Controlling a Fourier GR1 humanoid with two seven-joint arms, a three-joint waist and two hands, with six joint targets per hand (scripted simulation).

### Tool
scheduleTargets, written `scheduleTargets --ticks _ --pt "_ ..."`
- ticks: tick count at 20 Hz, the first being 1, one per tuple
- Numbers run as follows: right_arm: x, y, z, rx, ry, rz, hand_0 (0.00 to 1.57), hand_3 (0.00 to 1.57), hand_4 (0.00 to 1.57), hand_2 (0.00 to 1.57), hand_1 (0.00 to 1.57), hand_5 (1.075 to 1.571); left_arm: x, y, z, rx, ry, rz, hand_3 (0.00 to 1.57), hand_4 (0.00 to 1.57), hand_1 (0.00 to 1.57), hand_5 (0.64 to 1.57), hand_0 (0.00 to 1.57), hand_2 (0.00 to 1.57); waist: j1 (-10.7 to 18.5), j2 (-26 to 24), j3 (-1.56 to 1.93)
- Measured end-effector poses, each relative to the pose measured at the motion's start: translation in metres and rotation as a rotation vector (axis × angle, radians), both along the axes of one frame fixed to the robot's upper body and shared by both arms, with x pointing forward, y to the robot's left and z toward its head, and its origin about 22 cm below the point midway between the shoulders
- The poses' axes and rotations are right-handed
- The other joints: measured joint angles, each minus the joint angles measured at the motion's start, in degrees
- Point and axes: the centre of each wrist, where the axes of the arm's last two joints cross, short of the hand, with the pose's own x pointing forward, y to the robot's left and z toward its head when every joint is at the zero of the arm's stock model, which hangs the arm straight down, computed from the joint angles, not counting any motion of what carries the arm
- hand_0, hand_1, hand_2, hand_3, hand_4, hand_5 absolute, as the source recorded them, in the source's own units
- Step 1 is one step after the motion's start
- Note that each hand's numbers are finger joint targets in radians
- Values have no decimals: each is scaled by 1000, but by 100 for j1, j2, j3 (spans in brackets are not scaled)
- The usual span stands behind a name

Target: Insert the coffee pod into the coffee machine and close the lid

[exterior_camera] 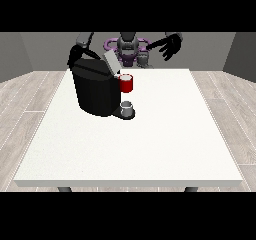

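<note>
I'm seeing hand at view's right (pixel 171 46) hanging up w/ fingers spread, holding nothing. Other hand reaching down onto machine's top. Pod (pixel 126 83) sitting at machine front, lid (pixel 111 62) raised, well below those fingers. Risk: lid jamming on unseated pod.

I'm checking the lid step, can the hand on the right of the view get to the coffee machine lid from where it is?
Probably yes. The hand at the view's right hangs open in the air above the table's far edge. The raised lid on the coffee machine lies to its side, with nothing visible between them.
</note>
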Motion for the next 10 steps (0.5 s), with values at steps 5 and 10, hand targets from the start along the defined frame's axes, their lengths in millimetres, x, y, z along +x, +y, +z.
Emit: scheduleTargets --ticks 5,10 --pt "2 8 12 56 -14 75 0 0 0 0 0 1571 -39 -1 -70 -147 161 37 0 323 0 1571 0 0 335 -690 6" --pt "10 4 33 38 -39 160 0 0 107 0 0 1571 -71 3 -108 -195 266 53 0 414 0 1571 0 0 619 -1096 10"
